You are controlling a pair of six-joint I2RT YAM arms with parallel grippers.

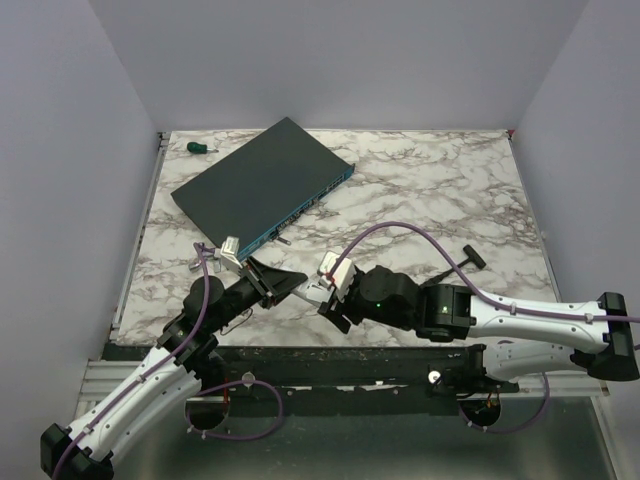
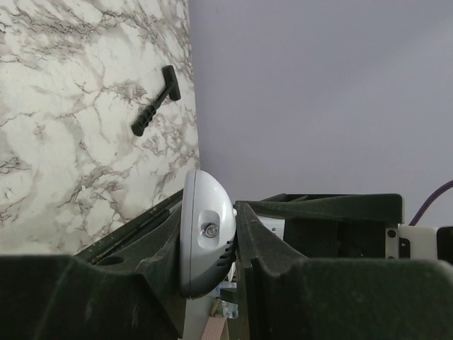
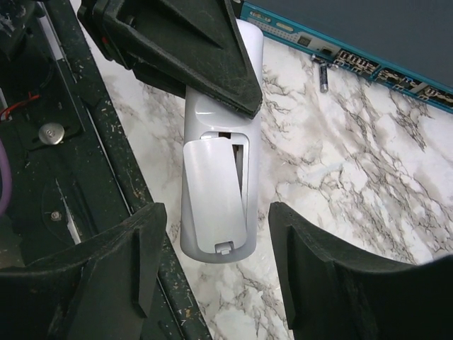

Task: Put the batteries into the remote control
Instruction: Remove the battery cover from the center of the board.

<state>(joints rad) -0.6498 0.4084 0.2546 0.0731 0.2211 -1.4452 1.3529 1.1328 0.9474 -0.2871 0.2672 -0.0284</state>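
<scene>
The left gripper (image 2: 211, 244) is clamped on the remote control (image 3: 212, 184), its dark fingers pressing the slim white handset from both sides near one end and holding it above the near edge of the table (image 1: 440, 180). The right gripper (image 3: 218, 256) has its jaws spread wide. One finger stands on each side of the remote's free end, with a gap showing on both sides, so it holds nothing.

The remote's back faces the right wrist camera. Its battery cover (image 3: 211, 205) sits slightly askew, and a dark slit of the compartment shows along one side.

The tabletop is white marble-patterned with grey-brown veining. A large flat dark network switch (image 1: 262, 183) lies at an angle on the far left part, its blue port face turned toward the arms. A small metallic cylinder (image 3: 323, 75) lies just in front of those ports; what it is I cannot tell. A green-handled screwdriver (image 1: 201, 148) rests near the far left corner, and a black T-handled tool (image 1: 470, 258) lies well apart on the right side. Plain pale lavender-grey walls (image 1: 330, 60) close the table in on three sides.
</scene>
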